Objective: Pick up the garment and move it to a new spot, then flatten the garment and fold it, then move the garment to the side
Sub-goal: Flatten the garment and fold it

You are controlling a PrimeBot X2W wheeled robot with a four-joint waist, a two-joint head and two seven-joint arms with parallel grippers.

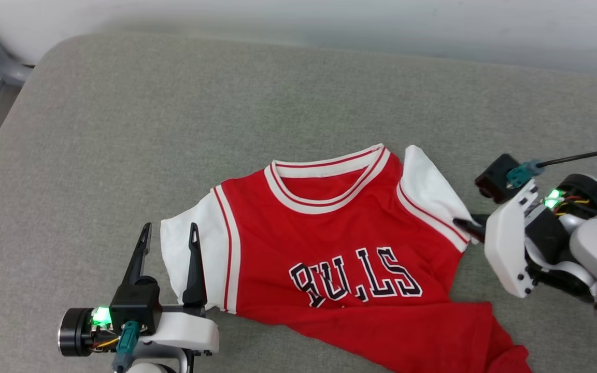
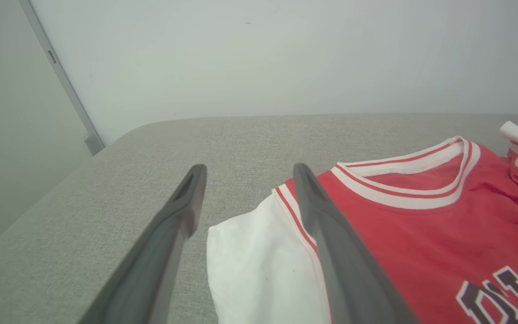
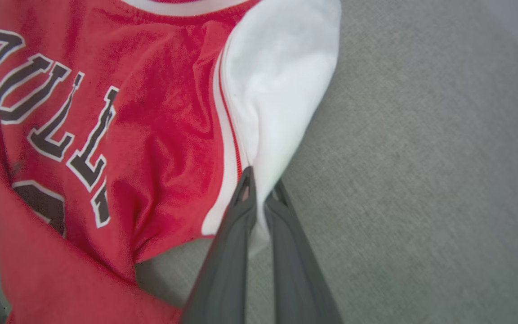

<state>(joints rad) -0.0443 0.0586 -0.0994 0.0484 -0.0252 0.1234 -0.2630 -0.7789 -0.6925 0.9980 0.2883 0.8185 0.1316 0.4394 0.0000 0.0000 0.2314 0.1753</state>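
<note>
Item: jersey (image 1: 329, 233), red with white short sleeves, striped red-and-white collar and black-and-white lettering (image 1: 355, 277) across the chest. It lies face up, collar toward the wall (image 2: 286, 54), on a grey cushion (image 1: 174, 103). The upper body is spread fairly flat, while the lower part is bunched and twisted toward the robot's right. Left pincer (image 1: 170, 230), also seen from its own wrist (image 2: 249, 175): released, with fingers wide apart. It sits at the jersey's left sleeve (image 1: 171, 259), one finger over the sleeve near its striped seam and the other just outside the sleeve's edge over bare cushion; neither touches the cloth. Right pincer (image 1: 459, 224), also seen from its own wrist (image 3: 262, 180): clenched on the jersey at the lower edge of the right sleeve (image 1: 430, 191), beside the striped seam. White cloth is pinched between the two fingers and the fabric is drawn into creases toward the grip.
</note>
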